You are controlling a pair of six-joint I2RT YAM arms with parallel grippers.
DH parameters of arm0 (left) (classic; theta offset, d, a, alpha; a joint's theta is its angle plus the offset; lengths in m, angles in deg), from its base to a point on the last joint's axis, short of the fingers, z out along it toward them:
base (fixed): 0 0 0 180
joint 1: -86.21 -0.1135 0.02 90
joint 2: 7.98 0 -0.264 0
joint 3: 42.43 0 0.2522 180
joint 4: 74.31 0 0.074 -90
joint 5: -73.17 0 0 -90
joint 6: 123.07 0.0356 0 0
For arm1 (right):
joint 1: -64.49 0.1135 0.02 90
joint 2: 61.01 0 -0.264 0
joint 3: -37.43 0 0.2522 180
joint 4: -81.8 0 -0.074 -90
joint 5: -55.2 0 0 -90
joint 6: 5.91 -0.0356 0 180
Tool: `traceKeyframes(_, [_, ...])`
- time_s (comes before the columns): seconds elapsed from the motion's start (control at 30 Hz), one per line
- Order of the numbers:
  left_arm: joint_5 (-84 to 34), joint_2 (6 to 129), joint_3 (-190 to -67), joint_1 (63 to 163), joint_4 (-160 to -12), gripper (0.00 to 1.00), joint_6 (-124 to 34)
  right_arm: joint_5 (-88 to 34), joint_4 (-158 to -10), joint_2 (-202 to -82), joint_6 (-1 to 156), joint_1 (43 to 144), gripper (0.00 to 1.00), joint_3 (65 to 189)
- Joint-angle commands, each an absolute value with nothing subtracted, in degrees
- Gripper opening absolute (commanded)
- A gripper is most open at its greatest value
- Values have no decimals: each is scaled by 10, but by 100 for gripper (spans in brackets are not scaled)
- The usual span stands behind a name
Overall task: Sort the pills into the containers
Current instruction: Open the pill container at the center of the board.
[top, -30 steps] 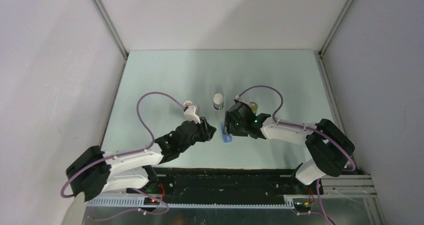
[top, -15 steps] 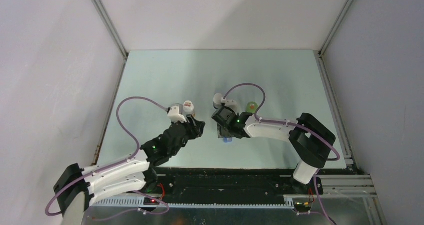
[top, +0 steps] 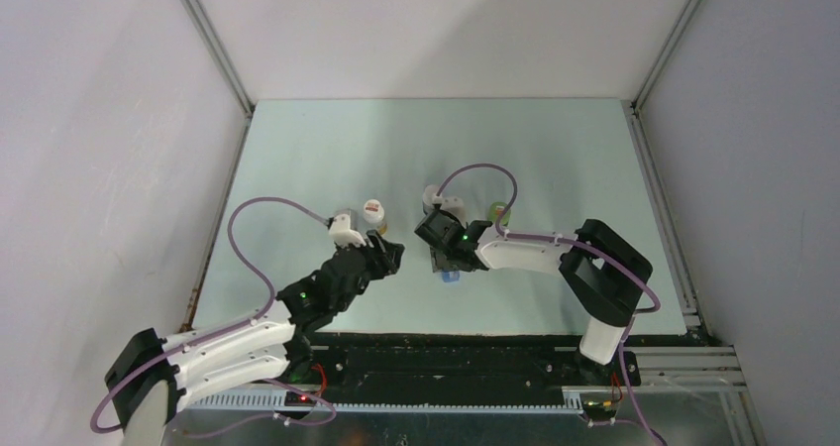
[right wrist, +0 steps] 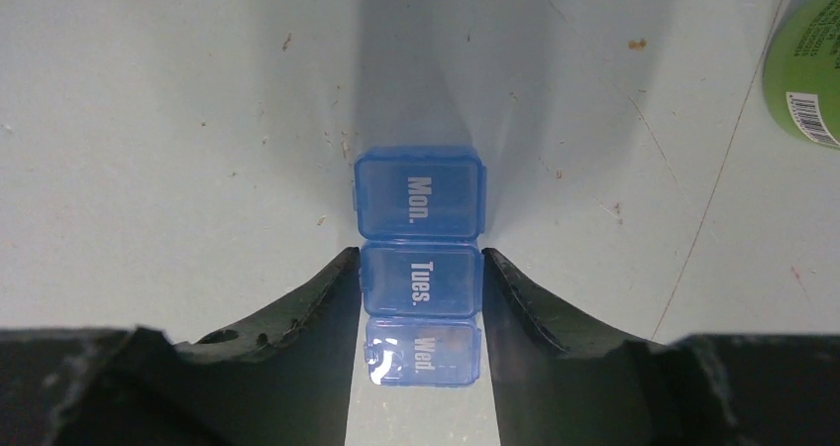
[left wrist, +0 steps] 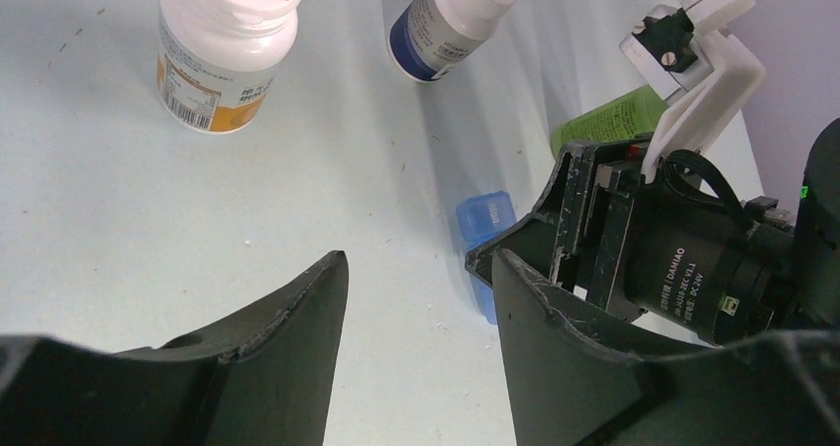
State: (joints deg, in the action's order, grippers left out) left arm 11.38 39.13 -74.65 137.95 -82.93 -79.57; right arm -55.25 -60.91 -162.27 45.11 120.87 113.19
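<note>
From above, your right tool (top: 445, 265) was down over the pill box (top: 452, 278) near the middle of the desk (top: 327, 149). Your left tool (top: 388, 258) was near it on the left, not touching. The orange-labelled bottle (top: 372, 208), the blue-labelled bottle (top: 433, 196) and the green bottle (top: 498, 211) stood close behind. With 2 arms crowded there, a careless wrist swing could have tipped a bottle or knocked the other arm.

In the left wrist view, your left tool stood moderately wide with nothing between its jaws. The box lay just ahead, half hidden behind the right tool's body. Reaching in on that line, you risked striking the right tool rather than a lid.

In the right wrist view, the fingers (right wrist: 332, 287) straddled the box at the "Tues." compartment, their inner faces right at its side walls. I could not tell whether they truly clamped it. The "Mon.", "Tues." and "Wed." lids looked closed, and no pills could be made out. An off-centre squeeze could have made the light box twist or skid. A hard squeeze could have pinched a lid so it would not open.
</note>
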Motion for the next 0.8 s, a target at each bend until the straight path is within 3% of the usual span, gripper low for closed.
traceKeyframes(0.0, [106, 384, -741, 1369, -794, 62, -805, -562, -614, -1622, 465, 1205, 33, 1152])
traceKeyframes(0.13, [33, 390, -731, 1330, -747, 61, -825, -545, -620, -1592, 501, 1206, 27, 1145])
traceKeyframes(0.3, [-56, 418, -731, 1296, -681, 62, -840, -464, -660, -1528, 563, 1201, 27, 1116])
traceKeyframes(0.57, [-208, 505, -768, 1281, -572, 70, -836, -402, -678, -1470, 609, 1203, 27, 1101])
traceKeyframes(0.77, [-213, 523, -773, 1280, -559, 63, -843, -391, -699, -1436, 602, 1204, 27, 1100])
